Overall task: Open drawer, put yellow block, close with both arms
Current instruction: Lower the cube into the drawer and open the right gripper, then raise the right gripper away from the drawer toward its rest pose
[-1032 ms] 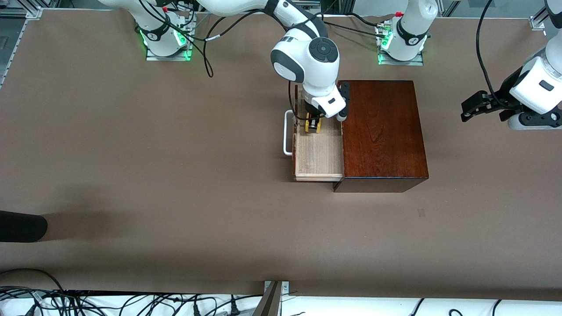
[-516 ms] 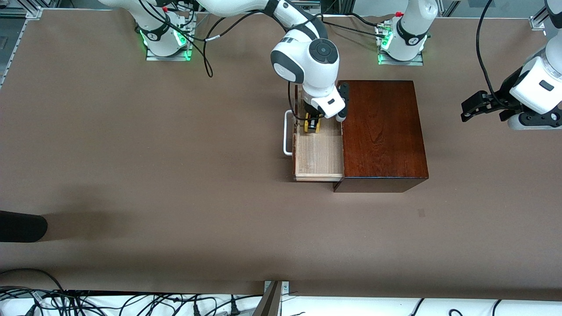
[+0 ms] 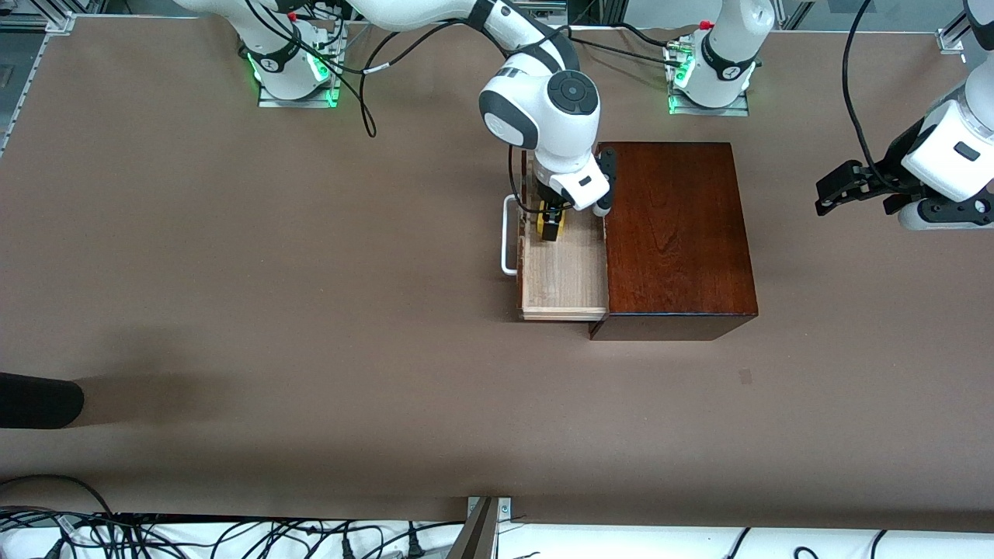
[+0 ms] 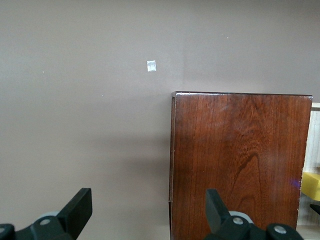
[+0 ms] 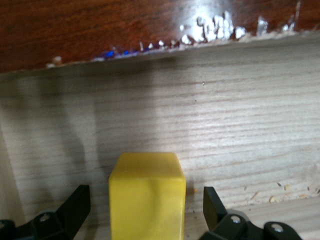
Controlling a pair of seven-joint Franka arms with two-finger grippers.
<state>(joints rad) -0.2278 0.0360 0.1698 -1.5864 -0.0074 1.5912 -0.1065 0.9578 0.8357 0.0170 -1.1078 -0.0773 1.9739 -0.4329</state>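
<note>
The drawer [image 3: 563, 279] stands pulled out of the reddish-brown box [image 3: 675, 233], its white handle [image 3: 509, 233] toward the right arm's end of the table. The yellow block [image 3: 541, 225] rests on the drawer's pale floor [image 5: 225, 130], at the part farthest from the front camera. My right gripper [image 3: 550, 225] is down in the drawer, open, with one finger [image 5: 75, 205] on each side of the block [image 5: 147, 197] and a gap at both. My left gripper [image 3: 835, 190] is open and empty and waits over the table at the left arm's end. Its wrist view shows the box [image 4: 240, 160] and a corner of the block [image 4: 311, 185].
A dark rounded object [image 3: 39, 400] juts in at the table's edge at the right arm's end. A small pale square mark [image 3: 745, 376] lies on the table nearer the front camera than the box. Cables run along the front edge.
My right hand has shifted slightly over the drawer, and the block still shows on both sides of the black finger, which now reaches further toward the front camera. The left arm has not moved.
</note>
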